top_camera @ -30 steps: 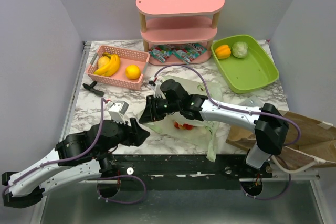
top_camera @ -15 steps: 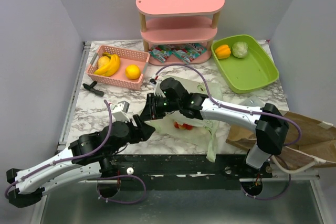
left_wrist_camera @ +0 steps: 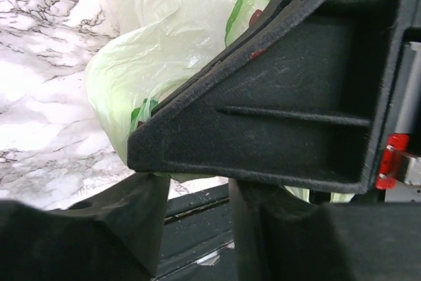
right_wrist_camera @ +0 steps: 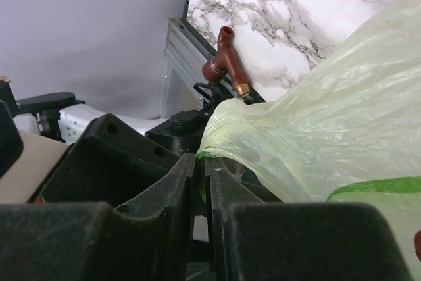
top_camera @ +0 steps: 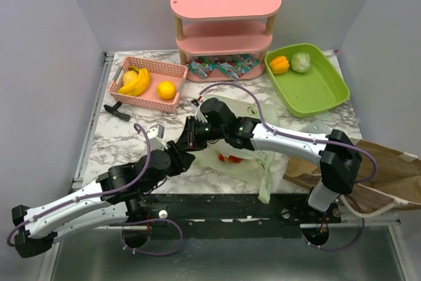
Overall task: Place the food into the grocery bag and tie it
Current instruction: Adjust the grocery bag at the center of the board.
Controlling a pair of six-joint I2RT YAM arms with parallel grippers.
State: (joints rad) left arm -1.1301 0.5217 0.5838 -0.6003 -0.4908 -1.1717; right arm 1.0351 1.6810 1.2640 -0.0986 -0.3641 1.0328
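From above, a white grey-veined marble table (top_camera: 115,139) fills a booth of plain pale lilac walls (top_camera: 46,44). At the back stands a pink three-tier wooden shelf (top_camera: 225,1), and teal-and-red snack packets (top_camera: 223,67) lie on its lowest tier. To the left, a pink slatted plastic basket (top_camera: 152,102) holds yellow bananas (top_camera: 137,82) and a round orange fruit (top_camera: 166,89). To the right, a lime-green plastic tray (top_camera: 319,91) holds an orange bell pepper (top_camera: 279,64) and a pale green leafy head (top_camera: 300,62). A small black T-shaped tool (top_camera: 118,111) lies near the left edge. A stiff brown paper bag (top_camera: 388,169) lies flat at the front right.

The thin translucent pale-green plastic grocery bag (top_camera: 253,159) lies crumpled at front centre, with small red fruits (top_camera: 229,158) showing through it. The right gripper (top_camera: 189,137) and left gripper (top_camera: 184,156) meet at its left end, too small here for their jaws to be read.

In the left wrist view, the right gripper's black body blocks most of the frame. The left gripper's blurred fingers (left_wrist_camera: 145,222) stand part-way apart, with the bag's film bulging just beyond. I cannot tell whether any film is caught.

In the right wrist view, the jaws are nearly together, pinching the bag's edge. Behind are marble, a grey wall and a brown tap-shaped fitting (right_wrist_camera: 227,64) at the table's rim. The left arm is cut off at the frame's left.
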